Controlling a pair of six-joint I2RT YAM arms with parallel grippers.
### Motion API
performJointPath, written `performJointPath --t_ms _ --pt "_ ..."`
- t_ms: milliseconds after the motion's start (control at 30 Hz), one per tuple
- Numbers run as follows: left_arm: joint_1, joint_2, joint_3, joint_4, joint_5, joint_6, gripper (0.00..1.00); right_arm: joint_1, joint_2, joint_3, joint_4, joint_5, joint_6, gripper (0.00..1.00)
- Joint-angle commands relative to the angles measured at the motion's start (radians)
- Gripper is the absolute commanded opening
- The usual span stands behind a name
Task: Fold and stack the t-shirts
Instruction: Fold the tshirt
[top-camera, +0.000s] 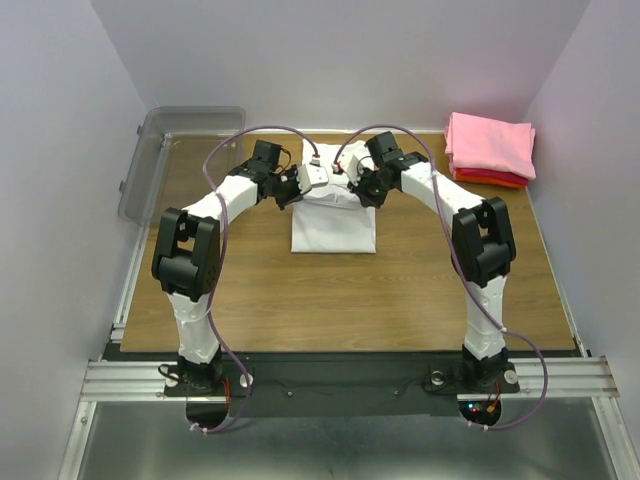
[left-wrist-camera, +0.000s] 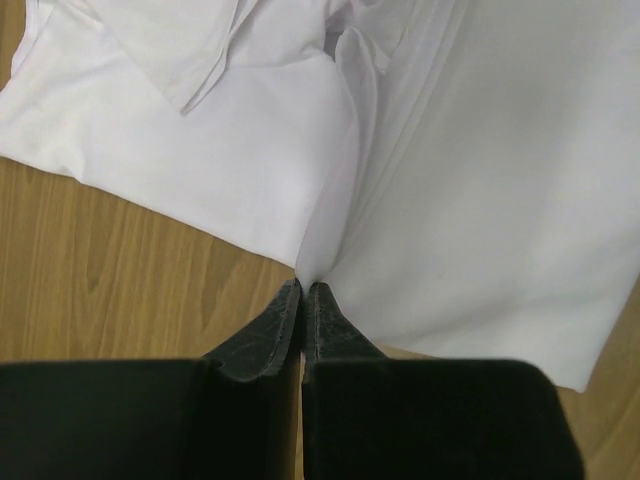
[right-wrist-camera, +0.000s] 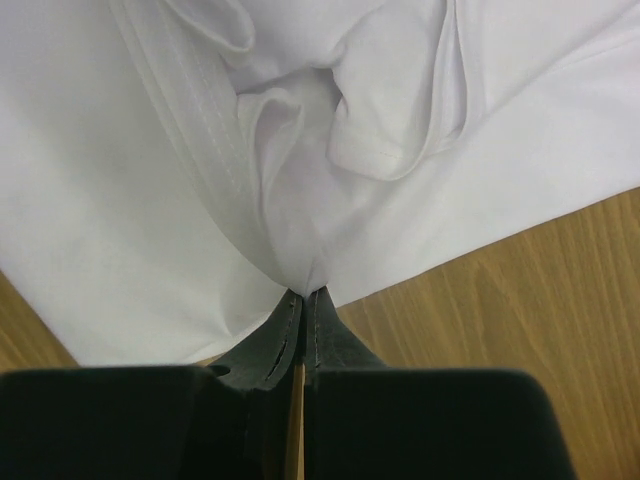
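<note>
Wood of the table (top-camera: 340, 310) shows nearest the arm bases; beyond it the white t-shirt (top-camera: 335, 232) lies at the centre, partly folded into a rectangle. Midway along its sides the left jaws and the right jaws are each pressed together on a pinch of white cloth, which bunches between them. For a clean fold, I judge that both arms should carry the held cloth towards the near hem at matched height and pace, keeping it taut and square. At the far right corner the pink t-shirt (top-camera: 490, 142) rests folded on the red t-shirt (top-camera: 492, 180); a clear bin (top-camera: 180, 150) sits far left.
</note>
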Motion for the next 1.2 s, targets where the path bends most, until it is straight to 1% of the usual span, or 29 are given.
performJointPath --t_ms 0,233,467,600,667,700,733,767,800,900,933,967,1000,1033,1100,1133,1167 --pt "0.005 0.034 0.079 0.026 0.025 0.011 0.00 -0.020 0.036 0.050 0.017 0.004 -0.020 0.01" --pt "0.005 0.093 0.128 0.040 0.034 -0.001 0.00 -0.038 0.055 0.078 0.017 0.014 -0.014 0.01" --pt "0.005 0.101 0.143 0.041 0.052 -0.004 0.00 -0.049 0.037 0.088 0.017 0.020 -0.003 0.01" --pt "0.003 0.135 0.184 0.043 0.035 -0.010 0.00 -0.050 0.072 0.108 0.017 0.035 -0.008 0.01" --pt "0.003 0.162 0.201 0.037 0.018 -0.016 0.02 -0.050 0.089 0.118 0.017 0.040 -0.006 0.07" --pt "0.005 0.167 0.209 0.037 0.011 -0.025 0.10 -0.052 0.101 0.122 0.017 0.044 -0.006 0.14" --pt "0.005 0.175 0.221 0.043 0.003 -0.033 0.14 -0.052 0.107 0.133 0.017 0.047 -0.003 0.32" --pt "0.005 0.182 0.229 0.038 -0.011 -0.044 0.25 -0.054 0.119 0.142 0.017 0.064 0.011 0.36" --pt "0.005 0.182 0.231 0.041 -0.017 -0.051 0.30 -0.057 0.124 0.171 0.017 0.073 0.022 0.51" --pt "0.013 0.166 0.232 0.045 -0.029 -0.073 0.42 -0.073 0.110 0.205 0.017 0.078 0.048 0.62" --pt "0.014 0.155 0.229 0.046 -0.028 -0.077 0.42 -0.077 0.101 0.217 0.016 0.078 0.055 0.68" --pt "0.017 0.129 0.226 0.048 -0.031 -0.084 0.48 -0.080 0.093 0.231 0.014 0.081 0.068 0.68" --pt "0.023 0.112 0.205 0.066 -0.034 -0.108 0.49 -0.083 0.078 0.230 0.016 0.080 0.074 0.69" --pt "0.028 0.071 0.191 0.077 -0.034 -0.117 0.56 -0.083 0.043 0.222 0.016 0.078 0.078 0.69" --pt "0.036 0.023 0.156 0.087 -0.020 -0.131 0.56 -0.084 -0.003 0.168 0.017 0.051 0.100 0.69" --pt "0.039 -0.003 0.108 0.091 -0.011 -0.131 0.56 -0.083 -0.026 0.142 0.014 0.031 0.109 0.68" --pt "0.040 -0.056 0.079 0.091 0.006 -0.131 0.54 -0.081 -0.083 0.078 0.010 -0.012 0.120 0.66"
